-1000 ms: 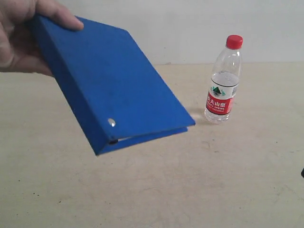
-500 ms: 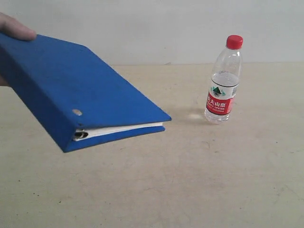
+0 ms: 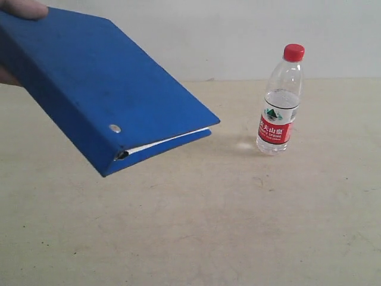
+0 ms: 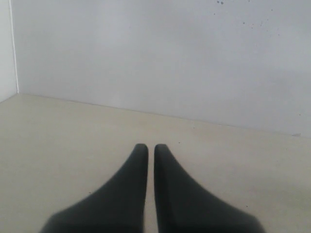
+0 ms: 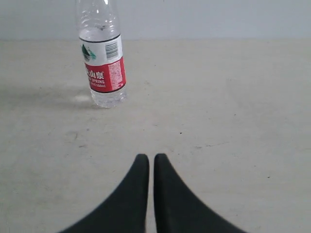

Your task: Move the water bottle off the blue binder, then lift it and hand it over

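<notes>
The water bottle (image 3: 280, 101), clear with a red cap and red-and-white label, stands upright on the table at the right, apart from the binder. It also shows in the right wrist view (image 5: 100, 58), ahead of my right gripper (image 5: 146, 158), which is shut and empty. A person's hand (image 3: 21, 11) holds the blue binder (image 3: 101, 95) tilted in the air at the left, one silver rivet showing near its spine. My left gripper (image 4: 146, 148) is shut with nothing in it, facing bare table and wall. Neither gripper shows in the exterior view.
The beige tabletop (image 3: 238, 226) runs back to a pale wall (image 3: 238, 36). The hand enters from the upper left corner of the exterior view.
The hand has kept moving the binder: it swung left and lower, then lifted and tilted more steeply. The bottle has not moved.
</notes>
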